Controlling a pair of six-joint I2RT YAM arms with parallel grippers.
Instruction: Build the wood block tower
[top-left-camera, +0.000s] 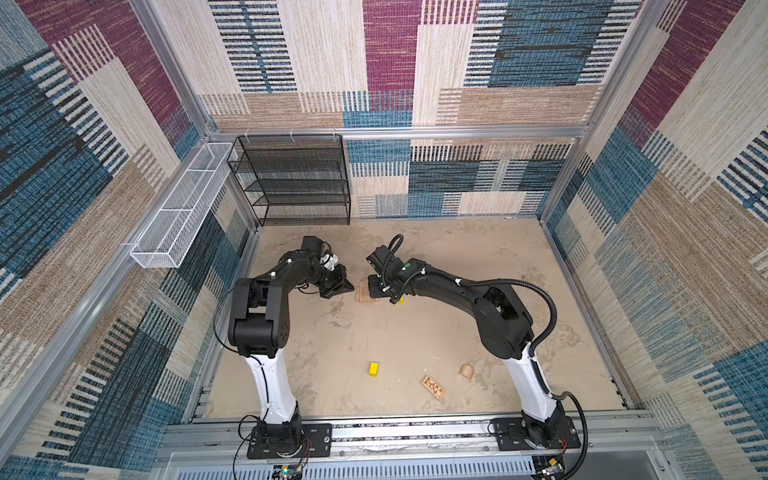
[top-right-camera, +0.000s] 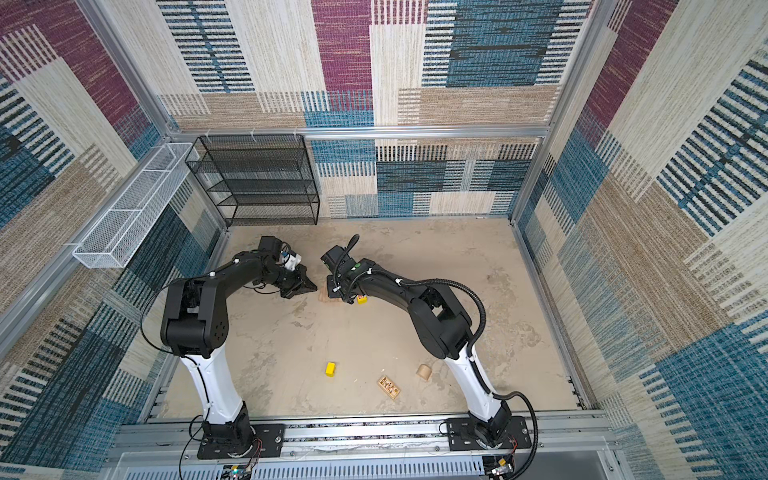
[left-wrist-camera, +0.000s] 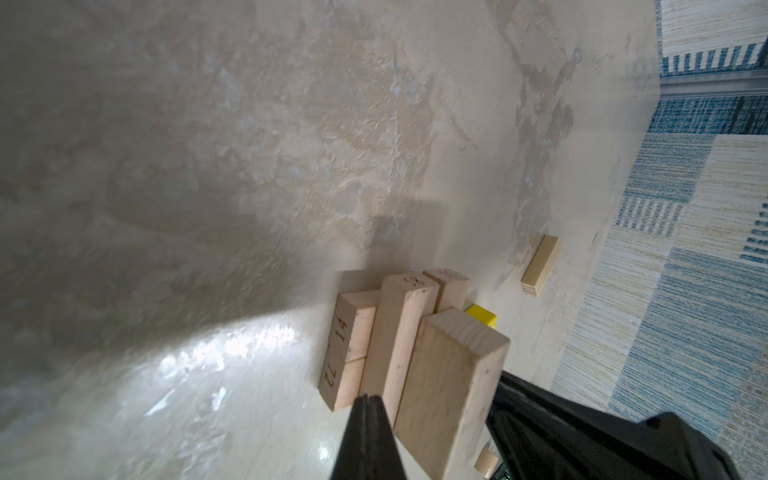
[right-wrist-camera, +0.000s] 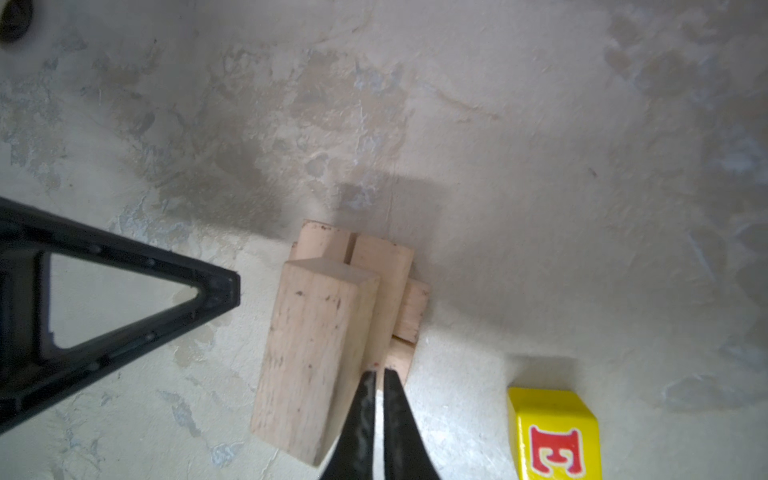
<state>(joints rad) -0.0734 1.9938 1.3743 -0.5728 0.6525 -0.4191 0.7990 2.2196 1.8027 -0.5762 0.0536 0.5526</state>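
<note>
Right gripper (right-wrist-camera: 379, 372) near yellow "E" block (right-wrist-camera: 555, 432)

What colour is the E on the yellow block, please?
Red, on the yellow block, best in the right wrist view.

Tower (left-wrist-camera: 399, 332) of pale, matt, bare-grained wood; lettered yellow block (right-wrist-camera: 552, 432) glossy-painted; tabletop (left-wrist-camera: 249, 166) mottled, rough; wall panels (top-left-camera: 390, 50) coarse woven cloth; shelf (top-left-camera: 291, 183) black metal mesh.

A robotics lab cell is suggested by aluminium framing (top-left-camera: 457, 132) and carpet-clad walls (top-left-camera: 390, 50) behind the mesh shelf (top-left-camera: 291, 183)
</note>
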